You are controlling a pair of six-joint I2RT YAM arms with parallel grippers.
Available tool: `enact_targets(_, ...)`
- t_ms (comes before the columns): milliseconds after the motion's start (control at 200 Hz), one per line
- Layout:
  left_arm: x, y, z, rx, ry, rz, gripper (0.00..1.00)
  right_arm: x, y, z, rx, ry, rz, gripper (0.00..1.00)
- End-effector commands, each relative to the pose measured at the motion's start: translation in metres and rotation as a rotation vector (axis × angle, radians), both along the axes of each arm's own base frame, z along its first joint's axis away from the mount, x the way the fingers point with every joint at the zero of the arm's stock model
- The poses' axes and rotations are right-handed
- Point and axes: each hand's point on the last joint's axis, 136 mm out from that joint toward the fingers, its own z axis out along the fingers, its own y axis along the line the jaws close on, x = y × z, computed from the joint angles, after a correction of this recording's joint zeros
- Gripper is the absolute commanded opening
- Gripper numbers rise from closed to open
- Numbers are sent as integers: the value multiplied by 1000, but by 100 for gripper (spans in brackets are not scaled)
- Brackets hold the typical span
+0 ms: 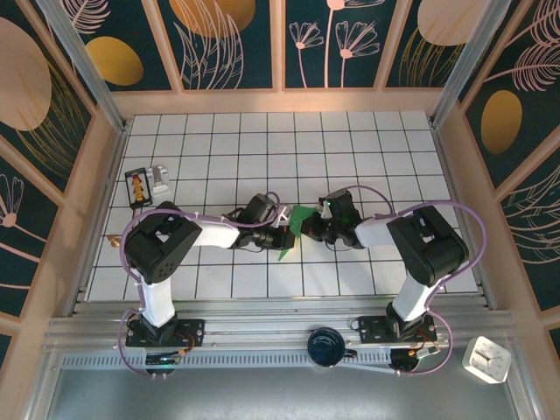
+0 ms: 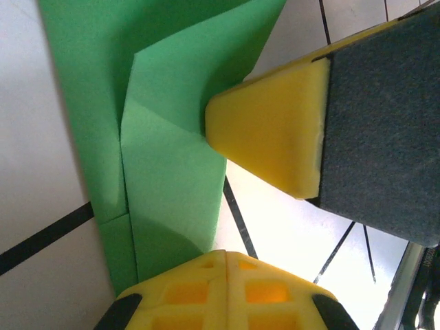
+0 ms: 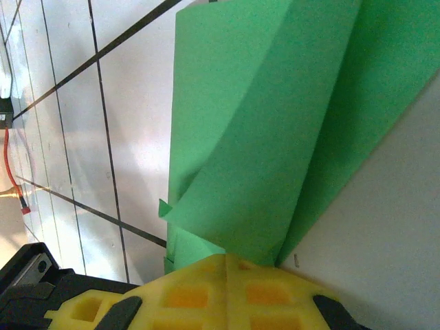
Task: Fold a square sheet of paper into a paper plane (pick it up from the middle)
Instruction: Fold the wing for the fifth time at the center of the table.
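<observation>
The square sheet of paper (image 1: 297,217) is green and folded into long overlapping flaps, lying mid-table between both grippers. In the left wrist view the paper (image 2: 172,199) shows a diagonal crease and a straight long edge. My left gripper (image 2: 227,256) is shut, its yellow tips resting at that edge; from above it (image 1: 286,238) is at the paper's left side. My right gripper (image 3: 227,258) is shut on a flap of the paper (image 3: 261,137), which curls up from the tiles. From above it (image 1: 312,229) sits on the paper's right. One of its yellow fingertips (image 2: 265,137) meets the crease.
A small black box with red and yellow parts (image 1: 138,186) and a white block (image 1: 159,178) sit at the table's left. A dark round object (image 1: 325,346) rests on the front rail. Wooden walls (image 1: 280,101) border the white tiled surface.
</observation>
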Motion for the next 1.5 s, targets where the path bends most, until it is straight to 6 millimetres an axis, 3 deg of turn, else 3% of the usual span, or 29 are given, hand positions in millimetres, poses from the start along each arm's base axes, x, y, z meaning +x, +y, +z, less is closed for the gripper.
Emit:
enact_targets(0,-34,37,-53,161,139,-8,0,4,-6,-8,-27,17,20,7)
enact_targets(275,-56,58,-72,215,184,-29,0,26,-19,-11,-28,10,6,8)
enact_targets(836,-64,70,-81,259,189,-28,0,63,-37,-9,-1,-3,-39,9)
enact_targets(971,-62,70,-80,259,185,-20,0,69,-46,-4,5,-16,-58,9)
enact_targets(1071,-61,68,-79,252,185,-13,0,73,-55,12,18,-55,-75,9)
enact_targets(1236,-59,65,-76,237,185,-3,0,56,-53,39,45,-126,-43,10)
enact_targets(1411,-58,62,-75,220,192,2,0,21,-28,34,54,-126,34,9)
enact_targets(1496,-59,61,-75,216,198,1,0,13,-10,32,64,-124,80,9)
